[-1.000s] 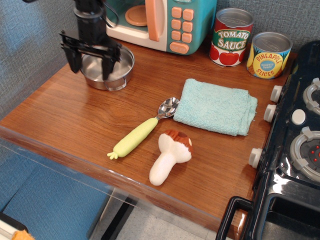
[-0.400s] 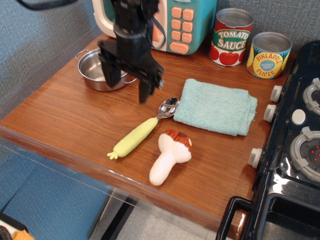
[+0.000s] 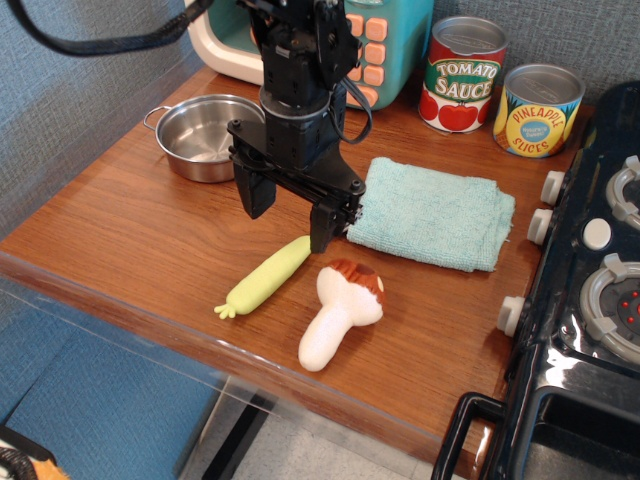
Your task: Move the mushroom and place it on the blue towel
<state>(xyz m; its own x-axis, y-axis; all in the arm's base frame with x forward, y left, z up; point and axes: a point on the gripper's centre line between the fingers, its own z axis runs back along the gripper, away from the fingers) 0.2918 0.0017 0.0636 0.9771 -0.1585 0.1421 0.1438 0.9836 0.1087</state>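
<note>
The mushroom is not moved yet. The plush mushroom (image 3: 342,313) lies on the tabletop (image 3: 130,230) near its front edge, just short of the blue towel (image 3: 432,212). The tool (image 3: 288,218) hangs above the spoon (image 3: 267,275), fingers spread apart and empty. Grasping, lifting and placing are all left.

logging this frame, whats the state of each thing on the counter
gripper: open, empty, above the spoon
mushroom: lying on the wood, not on the towel
blue towel: folded flat, nothing on it
spoon: lying flat, bowl hidden by the gripper
pot: upright, empty
</note>
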